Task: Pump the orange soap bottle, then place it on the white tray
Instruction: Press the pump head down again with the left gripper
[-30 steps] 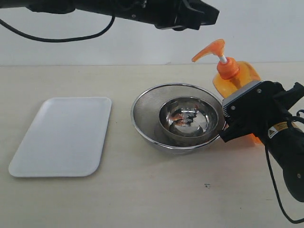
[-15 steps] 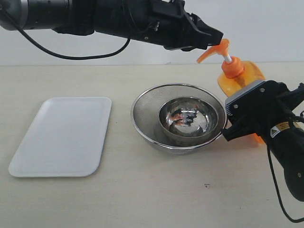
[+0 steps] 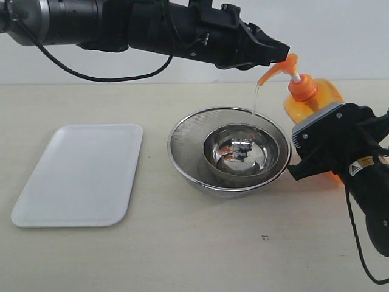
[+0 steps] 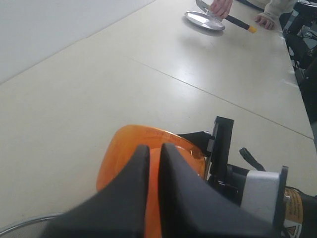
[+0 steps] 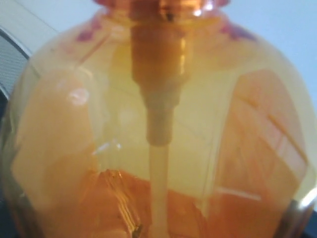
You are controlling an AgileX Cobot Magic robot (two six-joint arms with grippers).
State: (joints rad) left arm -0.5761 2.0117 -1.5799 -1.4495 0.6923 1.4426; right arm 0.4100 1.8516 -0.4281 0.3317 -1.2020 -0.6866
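The orange soap bottle (image 3: 311, 97) is held tilted at the right, just behind the strainer. My right gripper (image 3: 317, 146) is closed round its lower body, and in the right wrist view the bottle (image 5: 158, 124) fills the frame with its dip tube down the middle. My left gripper (image 3: 281, 51) reaches across from the upper left, shut, its tips pressing on the pump head (image 4: 154, 148). A thin clear stream falls from the spout into the strainer. The white tray (image 3: 79, 173) lies flat at the far left with nothing on it.
A round steel mesh strainer (image 3: 182, 143) sits mid-table with a shiny steel bowl (image 3: 240, 152) inside it, right beside the bottle. In the left wrist view a metal lid (image 4: 205, 21) and a person's hands lie far down the table.
My left gripper came down onto the pump head and pushed it lower. Liquid now runs from the spout. The bottle and right gripper shifted slightly right.
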